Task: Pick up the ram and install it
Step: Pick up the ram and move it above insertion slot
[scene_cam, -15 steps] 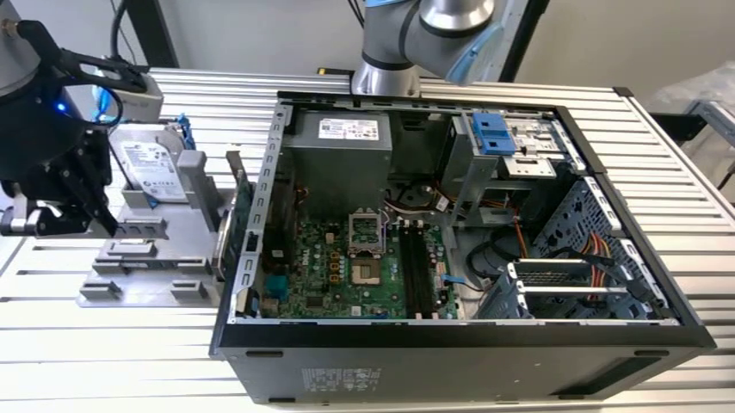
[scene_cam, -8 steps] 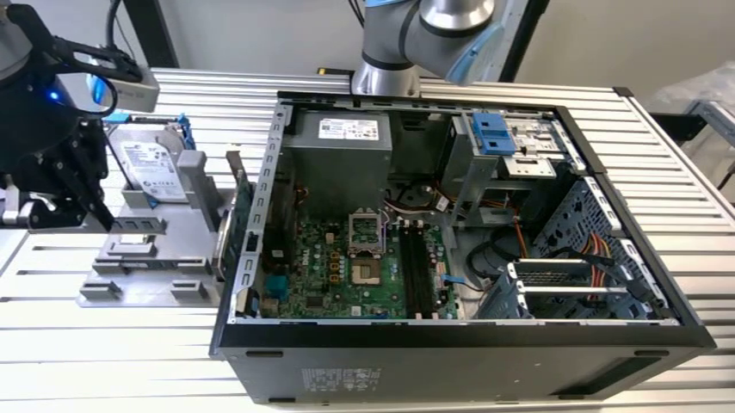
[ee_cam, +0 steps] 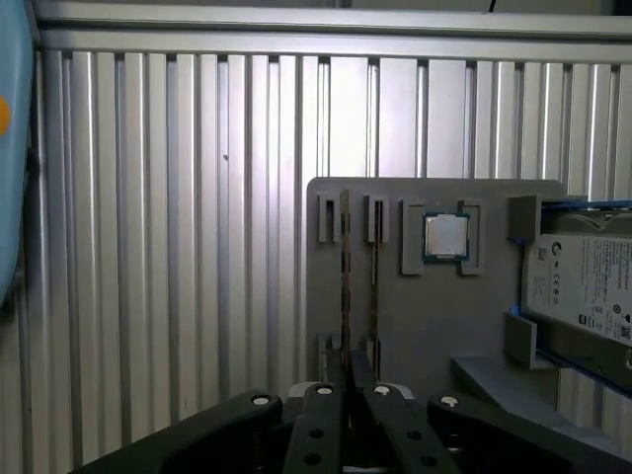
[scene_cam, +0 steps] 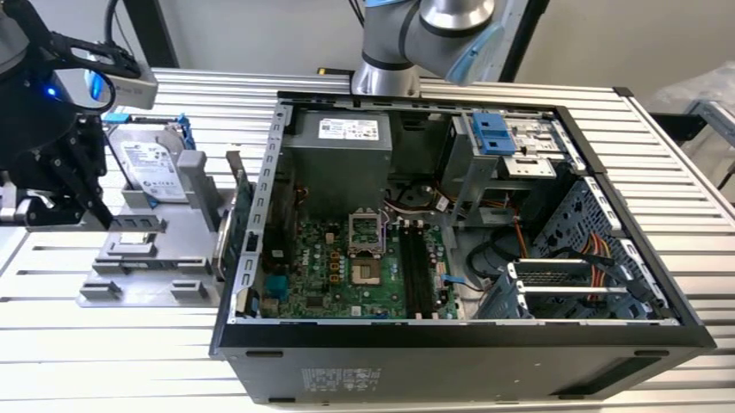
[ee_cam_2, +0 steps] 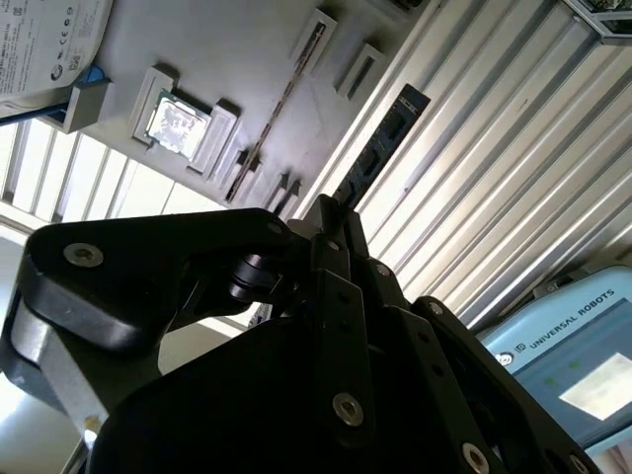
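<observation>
Slatted table (scene_cam: 115, 344) lies open around gray tray (ee_cam: 434, 326), computer case (scene_cam: 460, 331) just beside. I see gripper (ee_cam_2: 331, 219) clamped on ram (ee_cam_2: 380, 148); second wrist view shows ram's flat face, exterior view whole case.

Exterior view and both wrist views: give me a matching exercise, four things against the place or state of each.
Things
1. the ram
2. the square chip
3. the hard drive
4. the computer case

Places or states
A. side open, motherboard exposed
B. lying flat in a recess of the grey holder
C. held in the gripper, raised off the holder
D. propped at an angle on the holder

Pairs: 1-C, 2-B, 3-D, 4-A
</observation>
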Controlling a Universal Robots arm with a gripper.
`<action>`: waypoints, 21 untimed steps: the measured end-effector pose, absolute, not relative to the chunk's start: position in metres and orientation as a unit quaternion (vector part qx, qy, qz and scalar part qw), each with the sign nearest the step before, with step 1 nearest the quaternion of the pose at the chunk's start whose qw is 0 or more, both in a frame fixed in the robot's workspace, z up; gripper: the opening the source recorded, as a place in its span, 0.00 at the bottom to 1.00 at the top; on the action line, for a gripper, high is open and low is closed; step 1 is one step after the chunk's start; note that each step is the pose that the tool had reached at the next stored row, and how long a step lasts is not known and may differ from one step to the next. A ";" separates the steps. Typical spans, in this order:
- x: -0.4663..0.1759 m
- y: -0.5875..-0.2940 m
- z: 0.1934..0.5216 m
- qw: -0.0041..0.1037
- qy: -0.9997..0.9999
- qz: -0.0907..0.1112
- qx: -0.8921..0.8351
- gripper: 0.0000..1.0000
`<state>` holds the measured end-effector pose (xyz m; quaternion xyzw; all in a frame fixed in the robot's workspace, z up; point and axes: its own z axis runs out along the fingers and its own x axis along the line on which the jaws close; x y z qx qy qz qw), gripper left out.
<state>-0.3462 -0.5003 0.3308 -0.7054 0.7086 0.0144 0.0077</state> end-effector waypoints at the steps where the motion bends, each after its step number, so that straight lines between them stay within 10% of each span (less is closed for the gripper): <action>1: -0.346 -0.500 0.331 0.008 0.709 0.014 -0.705 0.00; 21: -0.346 -0.500 0.349 0.008 0.718 0.014 -0.696 0.00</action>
